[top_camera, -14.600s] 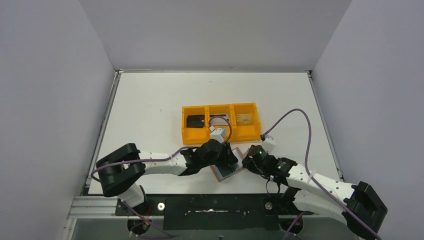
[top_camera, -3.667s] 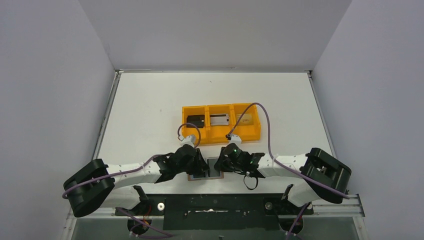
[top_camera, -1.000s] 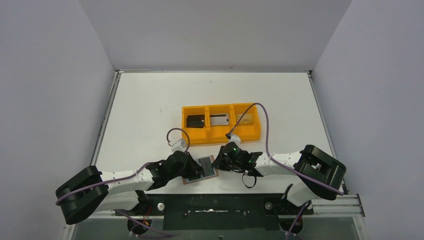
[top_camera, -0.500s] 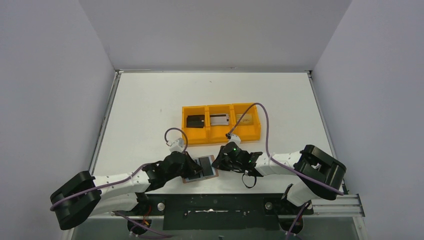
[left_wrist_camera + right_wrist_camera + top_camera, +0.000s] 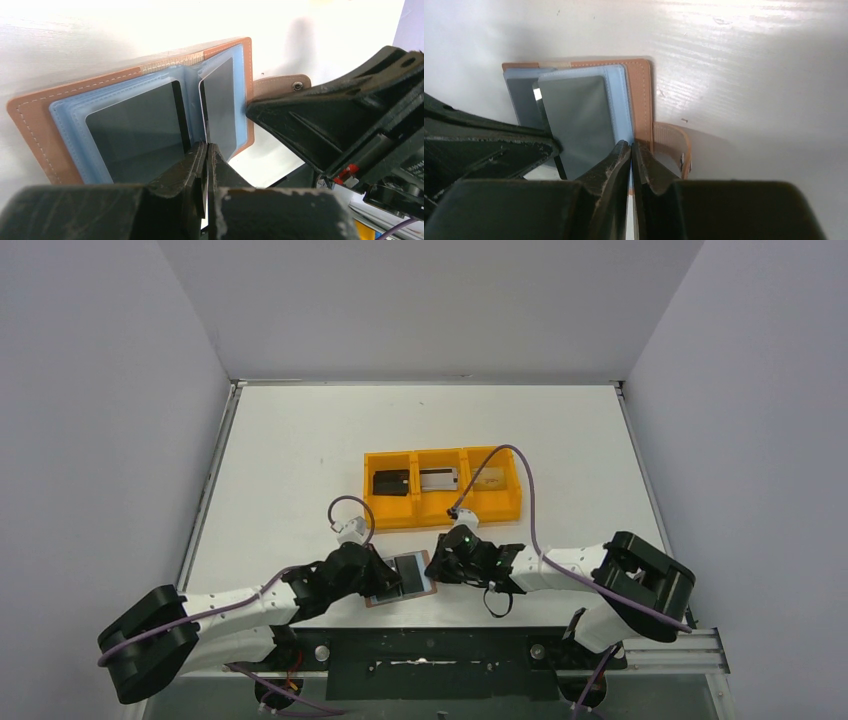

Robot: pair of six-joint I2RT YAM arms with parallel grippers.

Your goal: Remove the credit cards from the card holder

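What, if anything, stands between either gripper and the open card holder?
Nothing visible. The left gripper is right at the card holder, by its middle fold, and the right gripper is at its tab-side edge.

A white worktop (image 5: 300, 460) enclosed by pale walls on three sides. An orange plastic tray (image 5: 400, 517) with three compartments in a row sits near its middle. Closer to the front edge, near the tray but not touching it, a brown leather card holder (image 5: 410, 575) lies open, grey-blue inside panels facing up.
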